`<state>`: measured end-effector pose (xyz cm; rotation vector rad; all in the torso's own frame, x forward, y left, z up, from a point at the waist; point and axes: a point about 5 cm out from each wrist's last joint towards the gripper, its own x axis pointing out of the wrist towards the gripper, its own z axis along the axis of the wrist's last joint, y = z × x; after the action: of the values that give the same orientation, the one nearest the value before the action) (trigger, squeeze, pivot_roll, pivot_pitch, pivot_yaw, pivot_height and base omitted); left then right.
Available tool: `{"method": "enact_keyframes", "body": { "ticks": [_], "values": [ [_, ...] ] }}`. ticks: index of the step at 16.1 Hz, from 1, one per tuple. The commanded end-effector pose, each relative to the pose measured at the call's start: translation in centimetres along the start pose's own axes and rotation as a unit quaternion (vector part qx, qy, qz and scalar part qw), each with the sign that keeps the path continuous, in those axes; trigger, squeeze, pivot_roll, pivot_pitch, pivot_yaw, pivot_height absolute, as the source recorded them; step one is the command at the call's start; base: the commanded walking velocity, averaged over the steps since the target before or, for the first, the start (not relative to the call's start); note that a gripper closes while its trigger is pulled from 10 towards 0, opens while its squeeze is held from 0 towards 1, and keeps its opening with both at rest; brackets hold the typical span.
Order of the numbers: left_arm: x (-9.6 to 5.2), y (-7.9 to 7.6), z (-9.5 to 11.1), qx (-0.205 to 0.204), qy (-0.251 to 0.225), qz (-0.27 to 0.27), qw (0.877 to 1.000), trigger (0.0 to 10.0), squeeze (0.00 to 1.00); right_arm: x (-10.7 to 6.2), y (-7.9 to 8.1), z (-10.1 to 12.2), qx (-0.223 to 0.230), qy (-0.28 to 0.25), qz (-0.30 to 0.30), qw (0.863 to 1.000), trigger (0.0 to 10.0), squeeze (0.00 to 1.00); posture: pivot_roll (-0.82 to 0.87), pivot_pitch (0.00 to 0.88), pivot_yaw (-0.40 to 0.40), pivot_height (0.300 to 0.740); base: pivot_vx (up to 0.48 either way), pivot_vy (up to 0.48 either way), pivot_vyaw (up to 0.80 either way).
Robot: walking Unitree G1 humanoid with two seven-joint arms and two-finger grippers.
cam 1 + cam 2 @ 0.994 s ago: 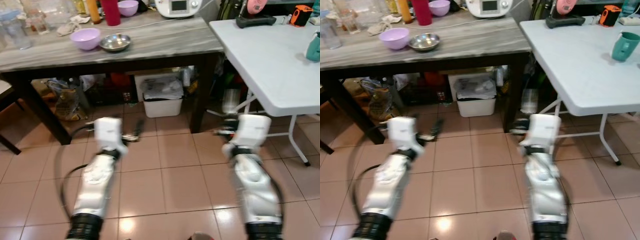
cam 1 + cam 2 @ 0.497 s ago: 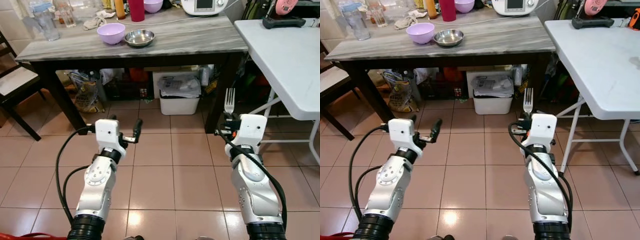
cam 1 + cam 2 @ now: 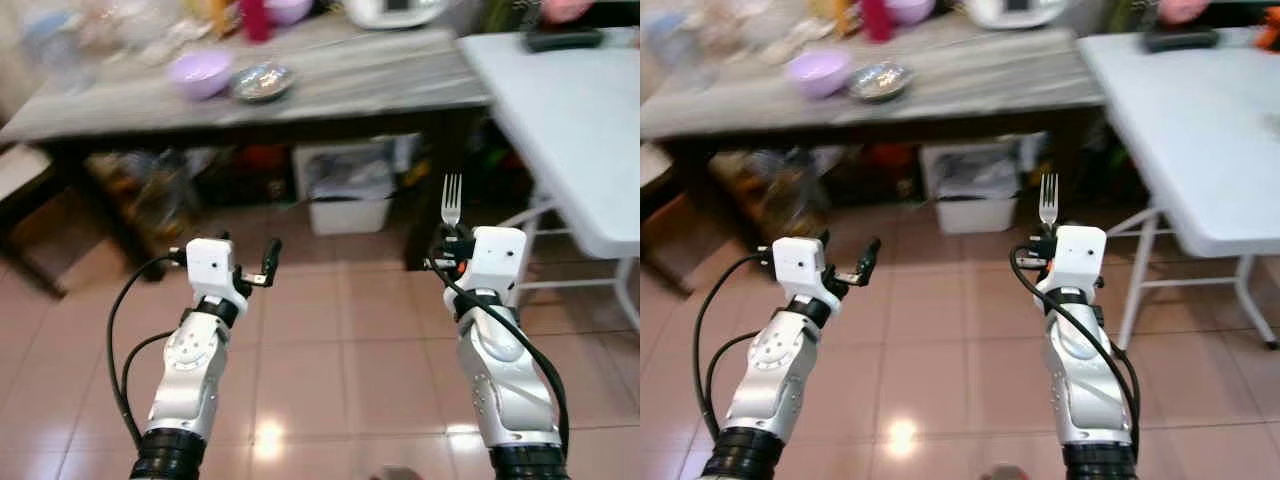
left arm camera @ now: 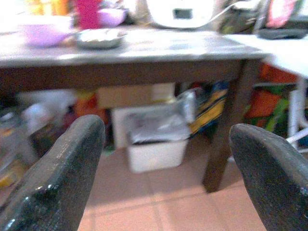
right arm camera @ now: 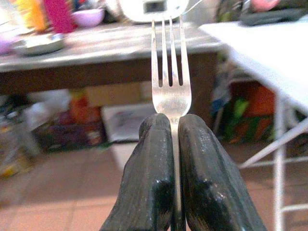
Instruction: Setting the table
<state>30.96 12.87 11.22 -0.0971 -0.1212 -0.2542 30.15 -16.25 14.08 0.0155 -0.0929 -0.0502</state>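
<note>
Right wrist view: right tool [image 5: 174,144] clenched on fork [image 5: 170,77], tines up. White bench [image 3: 1200,120] ahead-right, nearer right arm. Left tool [image 4: 163,159] released, empty.

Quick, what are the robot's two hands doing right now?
Left gripper: jaws open, holding nothing.
Right gripper: jaws shut on the fork, tines pointing up.

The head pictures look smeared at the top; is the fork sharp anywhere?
In the eye views the dark table and bowls are motion-blurred, while the arms stay fairly crisp. In the right wrist view the fork is sharp between the right gripper fingers, with a soft background. A glare spot shines on the floor tiles.
</note>
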Motion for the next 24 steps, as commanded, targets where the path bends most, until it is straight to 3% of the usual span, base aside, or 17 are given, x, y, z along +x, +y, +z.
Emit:
{"method": "enact_keyframes", "body": {
  "ticks": [1,8,18,24],
  "values": [
    [-0.2,-0.2,-0.3,-0.004,0.004,-0.004,1.000,10.0,0.00,0.0,-0.3,0.5,-0.004,-0.013,-0.004,1.000,10.0,0.00,-0.25,0.087,0.051,0.740,0.420,0.000,0.00],
    [0.0,-0.6,-0.4,-0.007,0.003,-0.007,1.000,10.0,0.00,0.1,-0.3,0.7,-0.006,-0.016,-0.003,1.000,10.0,0.00,-0.26,0.086,0.044,0.740,0.422,0.000,0.00],
    [0.1,-1.3,-0.5,-0.015,0.002,-0.019,1.000,10.0,0.00,0.1,-0.4,0.8,-0.006,-0.018,-0.004,1.000,10.0,0.00,-0.27,0.087,0.044,0.740,0.419,0.000,0.52],
    [0.2,-1.9,-0.6,-0.016,0.005,-0.037,0.999,10.0,0.00,0.2,-0.8,0.7,0.004,-0.009,-0.023,1.000,10.0,0.00,-0.27,0.083,0.042,0.740,0.401,0.000,-0.27]
  ]
}}
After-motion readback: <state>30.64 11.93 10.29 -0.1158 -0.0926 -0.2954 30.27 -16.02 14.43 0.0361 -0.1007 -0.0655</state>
